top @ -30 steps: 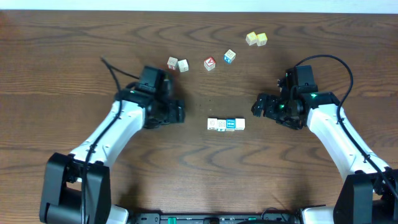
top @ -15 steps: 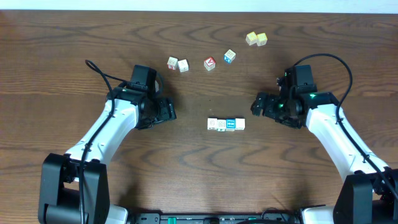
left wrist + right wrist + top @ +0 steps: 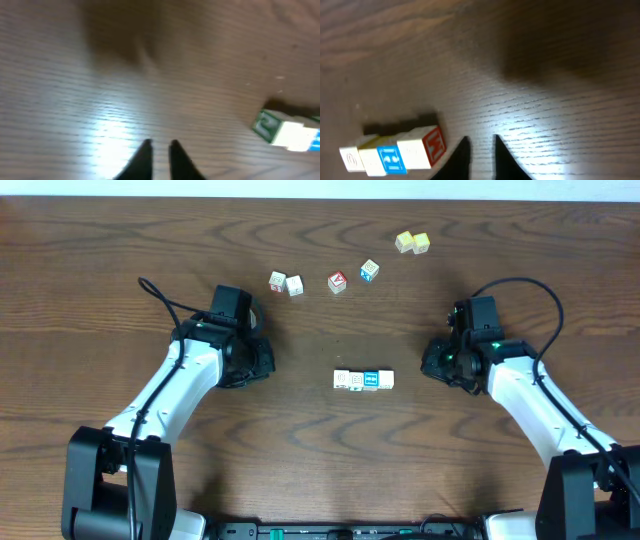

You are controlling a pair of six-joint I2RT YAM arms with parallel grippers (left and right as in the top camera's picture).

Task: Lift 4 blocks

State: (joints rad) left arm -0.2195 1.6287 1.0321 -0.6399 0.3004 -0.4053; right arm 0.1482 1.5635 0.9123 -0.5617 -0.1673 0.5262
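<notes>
The blocks [image 3: 364,380] lie in a short touching row at the table's middle, mostly white with one blue face. In the left wrist view the blocks' [image 3: 287,132] green end face shows at the right edge. In the right wrist view the blocks [image 3: 395,152] lie at lower left, the nearest end face red. My left gripper [image 3: 268,360] sits left of the row and well apart from it; its tips [image 3: 160,145] stand close together with nothing between them. To the right of the row, my right gripper [image 3: 427,362] is also apart from it, and its tips [image 3: 480,140] are drawn together on nothing.
Loose cubes lie along the back: two cream ones [image 3: 285,283], a red-faced one [image 3: 337,282], a blue-and-white one [image 3: 370,271] and a yellow pair [image 3: 412,243]. Bare wood surrounds both grippers.
Both grippers have gone from open to shut. The left arm has drawn back to the left, away from the row. The right gripper has stayed nearly in place.
</notes>
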